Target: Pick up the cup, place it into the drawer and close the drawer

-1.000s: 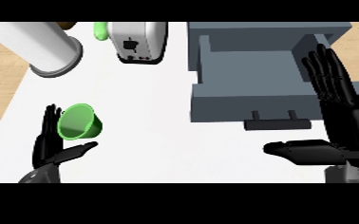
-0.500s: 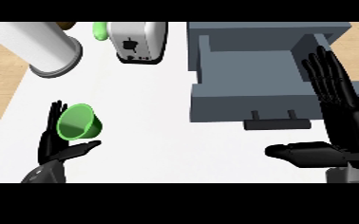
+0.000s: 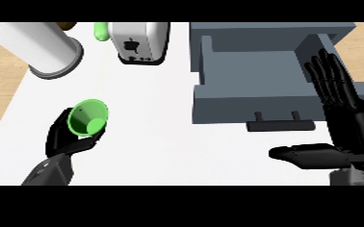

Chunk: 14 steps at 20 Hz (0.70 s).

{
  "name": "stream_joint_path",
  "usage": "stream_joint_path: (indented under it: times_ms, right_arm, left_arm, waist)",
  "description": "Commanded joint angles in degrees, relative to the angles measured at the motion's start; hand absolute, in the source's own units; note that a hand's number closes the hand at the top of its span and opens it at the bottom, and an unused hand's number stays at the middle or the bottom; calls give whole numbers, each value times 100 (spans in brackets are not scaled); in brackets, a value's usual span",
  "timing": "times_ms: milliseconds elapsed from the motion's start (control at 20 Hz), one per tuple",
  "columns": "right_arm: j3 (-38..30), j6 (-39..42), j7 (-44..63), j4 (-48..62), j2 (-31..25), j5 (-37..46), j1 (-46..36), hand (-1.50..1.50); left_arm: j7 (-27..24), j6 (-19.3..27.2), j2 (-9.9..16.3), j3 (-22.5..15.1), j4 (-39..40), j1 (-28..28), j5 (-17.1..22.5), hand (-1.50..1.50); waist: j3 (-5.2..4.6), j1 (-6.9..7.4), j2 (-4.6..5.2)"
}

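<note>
A green cup (image 3: 87, 117) sits at the lower left of the white counter, tilted so its open mouth faces up toward me. My left hand (image 3: 61, 141) is curled round it from below and from the left, the thumb under its base. The grey drawer (image 3: 213, 103) stands open at the upper right, its inside bare, its dark handle (image 3: 280, 124) pointing toward me. My right hand (image 3: 340, 120) is open at the right edge, fingers straight over the drawer's right wall, thumb stretched out to the left.
A white toaster (image 3: 141, 41) stands at the back, left of the drawer. A big white cylinder (image 3: 41, 48) stands at the far left. A small green object (image 3: 101, 30) shows behind the toaster. Bare white counter (image 3: 156, 139) lies between my hands.
The cup has shifted slightly up and to the right and tipped its mouth more toward me, with my left hand closing round it. The right hand has stayed still.
</note>
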Motion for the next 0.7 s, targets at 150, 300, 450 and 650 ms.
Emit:
stream_joint_path:
  times_ms: [150, 300, 450, 650]
  right_arm:
    - [177, -194, 232, -67, 121, 199, -224, -150]
    - [-94, 78, -76, 26, -92, -37, -9, -150]
    - [24, -76, 197, -4, -25, 84, -319, -150]
    - [-165, -22, 158, -2, -87, -81, -220, -150]
  left_arm:
    - [-915, -925, -317, -62, -246, 190, 64, 150]
    - [-769, -757, -288, 7, -331, 11, 166, 150]
    - [-1124, -357, -524, -14, -314, 28, 98, 150]
    - [-1018, -360, -427, -38, -548, -229, 126, 150]
  waist:
    - [-3, 54, -5]
    - [8, 39, -19]
    - [-3, 5, 9]
    - [6, 24, -8]
